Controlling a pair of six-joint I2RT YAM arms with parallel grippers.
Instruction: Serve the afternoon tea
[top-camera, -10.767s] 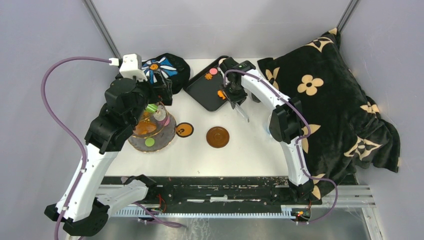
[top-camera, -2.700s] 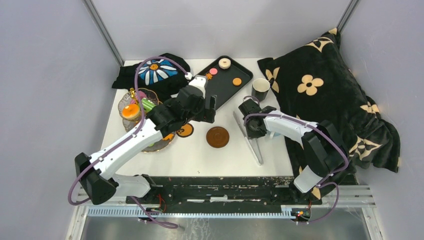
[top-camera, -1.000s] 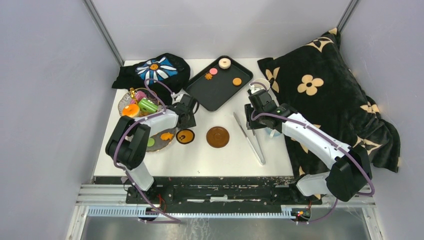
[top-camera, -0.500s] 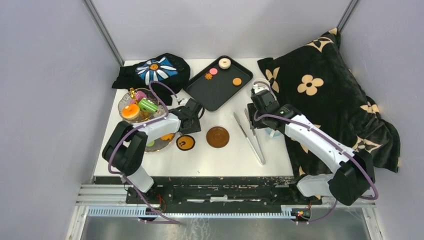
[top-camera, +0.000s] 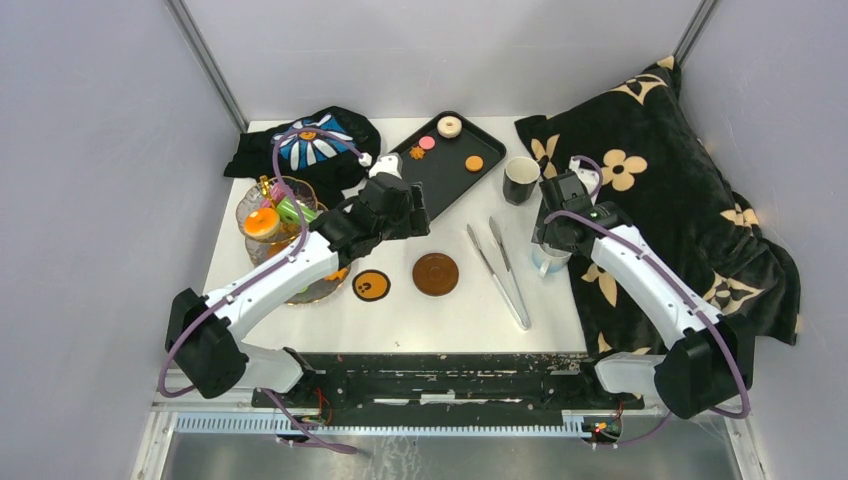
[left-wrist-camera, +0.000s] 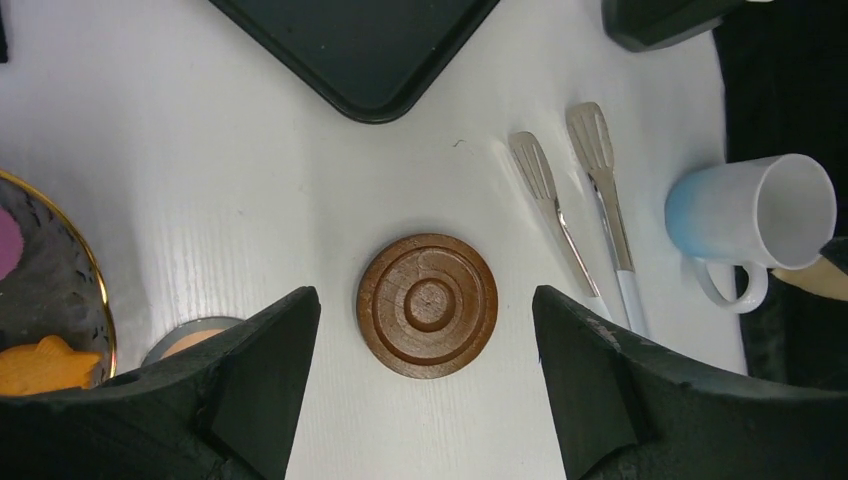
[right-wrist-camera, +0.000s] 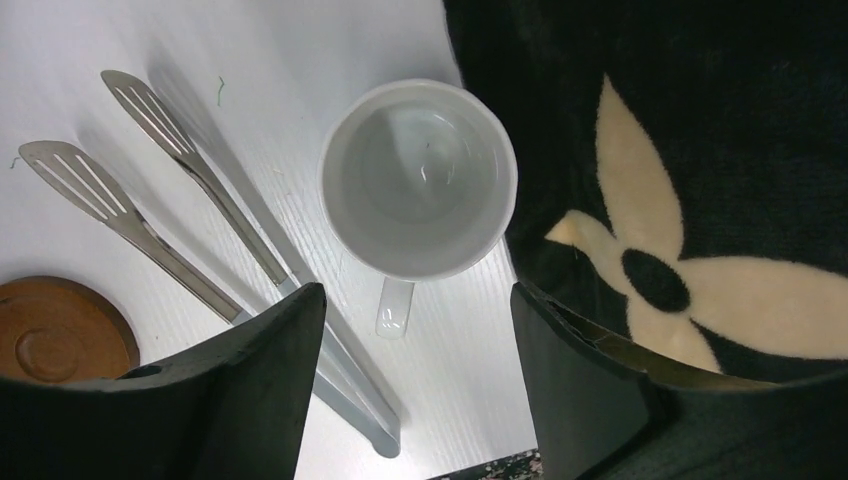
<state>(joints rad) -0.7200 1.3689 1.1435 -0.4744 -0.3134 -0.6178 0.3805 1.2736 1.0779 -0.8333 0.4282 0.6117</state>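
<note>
L hand (left-wrist-camera: 425, 330) open, empty, brown saucer (left-wrist-camera: 428, 305) straight below – likely lining up a pick. R hand (right-wrist-camera: 415, 300) open too, white mug (right-wrist-camera: 418, 178) upright below, prob. same reason.

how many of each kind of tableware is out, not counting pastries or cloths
cups: 2
saucers: 2
tongs: 1
tray: 1
stand: 1
total: 7

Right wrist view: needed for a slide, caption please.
Open right tool hovers over an upright, empty white mug beside steel tongs.
</note>
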